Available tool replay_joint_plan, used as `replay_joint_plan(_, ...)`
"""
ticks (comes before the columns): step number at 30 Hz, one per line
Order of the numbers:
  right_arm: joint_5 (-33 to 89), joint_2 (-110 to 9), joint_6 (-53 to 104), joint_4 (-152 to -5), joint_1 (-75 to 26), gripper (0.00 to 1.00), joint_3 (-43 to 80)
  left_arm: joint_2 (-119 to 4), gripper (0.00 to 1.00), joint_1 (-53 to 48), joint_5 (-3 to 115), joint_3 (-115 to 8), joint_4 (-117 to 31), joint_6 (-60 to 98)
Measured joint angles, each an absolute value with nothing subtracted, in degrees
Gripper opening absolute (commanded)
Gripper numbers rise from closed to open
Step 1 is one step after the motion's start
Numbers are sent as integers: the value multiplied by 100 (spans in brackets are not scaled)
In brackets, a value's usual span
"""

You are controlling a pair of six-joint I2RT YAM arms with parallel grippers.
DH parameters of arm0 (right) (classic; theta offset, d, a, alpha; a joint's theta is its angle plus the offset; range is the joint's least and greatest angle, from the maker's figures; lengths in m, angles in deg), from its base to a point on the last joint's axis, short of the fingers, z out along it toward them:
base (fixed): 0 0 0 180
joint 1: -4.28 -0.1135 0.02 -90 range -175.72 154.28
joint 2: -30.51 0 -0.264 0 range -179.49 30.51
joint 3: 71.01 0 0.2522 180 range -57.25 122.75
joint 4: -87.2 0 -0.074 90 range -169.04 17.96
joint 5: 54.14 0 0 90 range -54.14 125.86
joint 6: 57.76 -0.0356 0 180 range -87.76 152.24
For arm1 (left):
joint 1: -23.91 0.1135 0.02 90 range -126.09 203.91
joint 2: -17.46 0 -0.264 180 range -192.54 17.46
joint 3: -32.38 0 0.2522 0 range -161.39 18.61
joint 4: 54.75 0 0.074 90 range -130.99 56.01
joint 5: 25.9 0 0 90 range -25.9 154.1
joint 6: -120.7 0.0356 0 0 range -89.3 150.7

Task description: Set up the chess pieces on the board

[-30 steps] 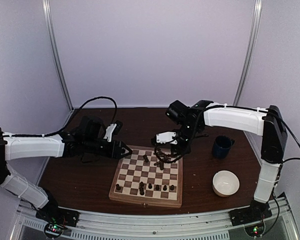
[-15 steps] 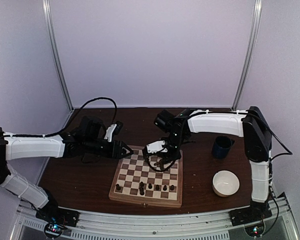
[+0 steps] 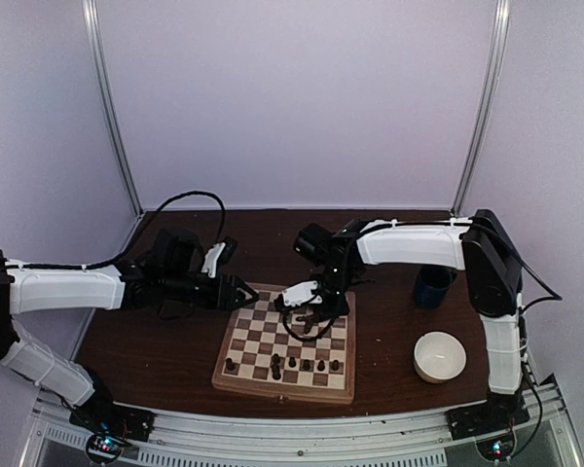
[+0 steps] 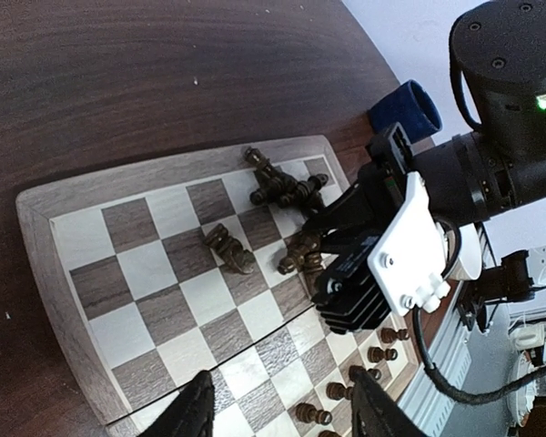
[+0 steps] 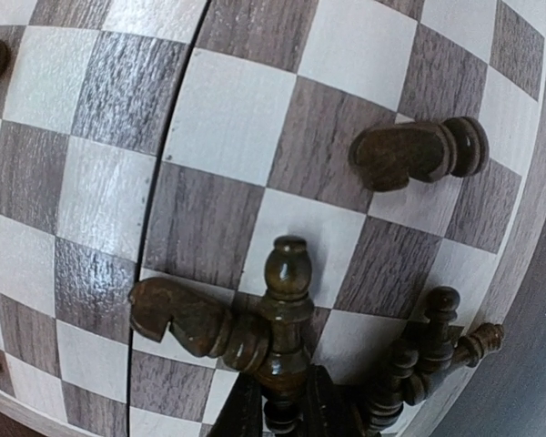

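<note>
Top external view: the board (image 3: pixel 282 390) is seen on a dark table (image 3: pixel 156 341), between the two arms.
Chess pieces (image 3: pixel 292 365): a row is stood along the board's near edge, and a heap (image 4: pixel 287 187) is seen lying on its far right squares.
Right gripper (image 3: pixel 308 316): positioned on that heap, with its fingers (image 5: pixel 246 411) closed on a round-topped piece (image 5: pixel 288 273); a toppled knight (image 5: pixel 177 314) is seen touching that piece.
Left gripper (image 3: pixel 245 293): held at the board's far left corner, its fingers (image 4: pixel 200 410) parted, with nothing gripped between them.
Right of the board: a dark blue cup (image 3: pixel 433 285) is placed far, a white bowl (image 3: pixel 439 356) near.
</note>
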State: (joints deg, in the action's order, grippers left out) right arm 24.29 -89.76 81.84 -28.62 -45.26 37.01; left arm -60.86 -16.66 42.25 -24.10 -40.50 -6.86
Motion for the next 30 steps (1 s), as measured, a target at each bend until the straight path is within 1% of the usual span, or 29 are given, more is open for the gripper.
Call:
replay_joint_plan(7,2217,-8801,7802,-2982,-4520,7,3598,-6329,51,-1666,4059,-2386,-4492,-992)
replay_joint_plan(14,1758,-8515,7404,-3151,-4491,6,3590,-6801,45,-1666,3827,-2347,-5130,-1565)
replay_joint_plan(22,1362,-8377,7065,-3286,-4474,6,3590,-7446,45,-1669,3445,-2341,-6109,-2249)
replay_joint_plan(30,1229,-8375,6838,-3378,-4380,6,3590,-7750,39,-1798,3196,-2402,-6531,-2559)
